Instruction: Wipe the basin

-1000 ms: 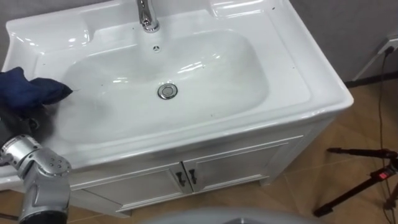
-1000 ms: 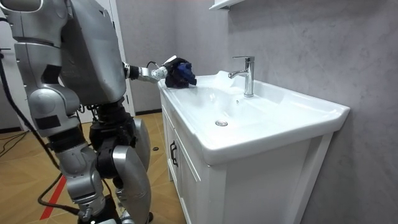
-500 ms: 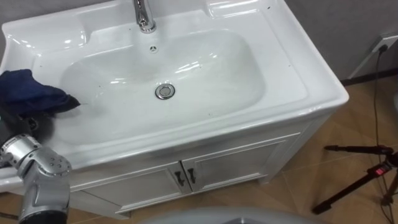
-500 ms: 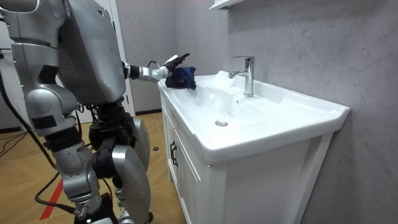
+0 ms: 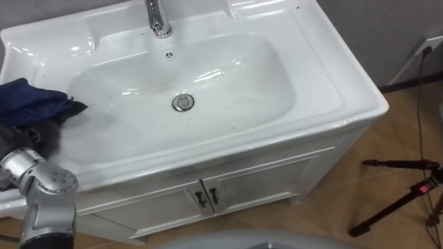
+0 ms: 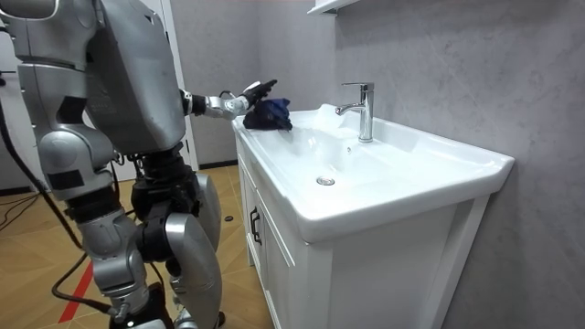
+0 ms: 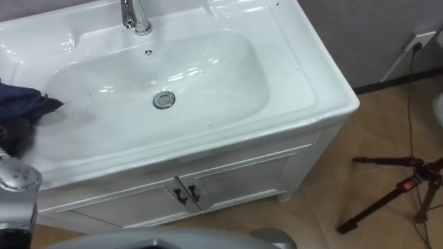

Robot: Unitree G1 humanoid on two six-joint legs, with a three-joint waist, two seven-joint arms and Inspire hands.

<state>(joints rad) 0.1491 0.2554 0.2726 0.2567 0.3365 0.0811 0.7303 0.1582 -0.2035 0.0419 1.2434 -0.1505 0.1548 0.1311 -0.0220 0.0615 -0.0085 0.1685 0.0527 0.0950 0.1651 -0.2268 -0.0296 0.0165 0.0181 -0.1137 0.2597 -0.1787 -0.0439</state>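
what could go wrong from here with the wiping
1. The cloth lies bunched on the left rim of the basin. In the room view the left hand is over it with its fingers looking straight, not curled round it. A sweep might leave the cloth behind or nudge it off the rim.
2. A wide sweep toward the back could knock the faucet.

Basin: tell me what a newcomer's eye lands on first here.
The white basin draws the eye first, with a chrome tap at its back and a drain in the middle. Next comes the dark blue cloth bunched at the basin's left edge, with the robot's left hand reaching over it, fingers straight.
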